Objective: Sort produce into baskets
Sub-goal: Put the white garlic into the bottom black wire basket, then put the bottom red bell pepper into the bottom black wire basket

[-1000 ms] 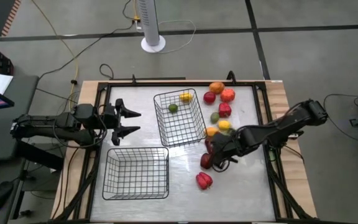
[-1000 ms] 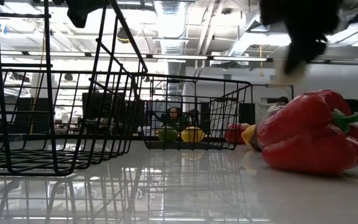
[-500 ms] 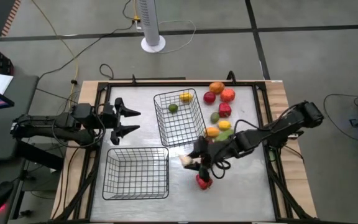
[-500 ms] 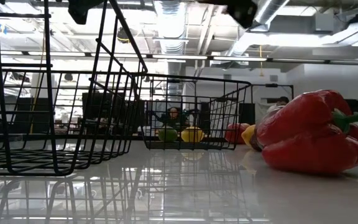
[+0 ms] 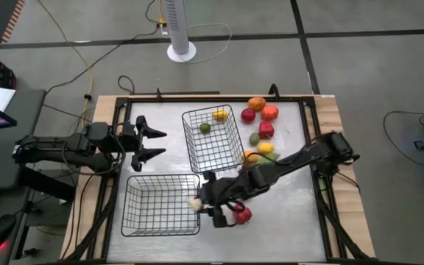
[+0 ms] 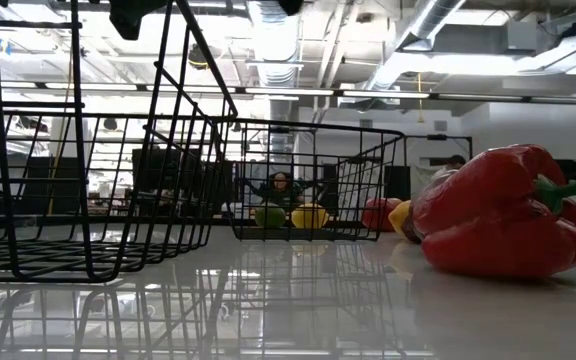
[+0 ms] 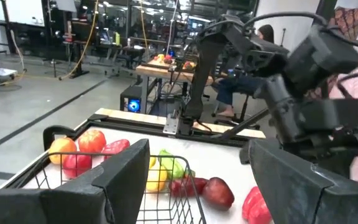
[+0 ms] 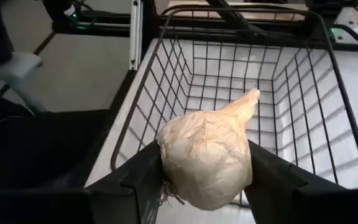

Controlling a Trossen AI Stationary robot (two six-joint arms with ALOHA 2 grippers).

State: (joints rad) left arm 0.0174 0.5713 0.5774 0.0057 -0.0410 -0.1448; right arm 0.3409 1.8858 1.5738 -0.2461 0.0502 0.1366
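My right gripper is shut on a white garlic bulb at the right rim of the near wire basket, which also shows in the right wrist view. My left gripper is open and empty at the table's left, beside the far basket. That basket holds a yellow piece and a green piece. A red pepper lies on the table under my right arm. Several more pieces lie at the far right. My right gripper pinches the garlic bulb's two round sides between its two fingers. The fingers come from the table's right, slanting down. The bulb is lifted clear, its pointed tip aimed away from the gripper over the near basket.
The red pepper fills the right of the low view, with both baskets behind and left of it. A raised black frame runs round the table. A white fan stand is beyond the far edge.
My right gripper has gone from the produce pile toward the table's left and near edges, carrying the white garlic bulb lifted clear, and now stands at the near basket's right rim.
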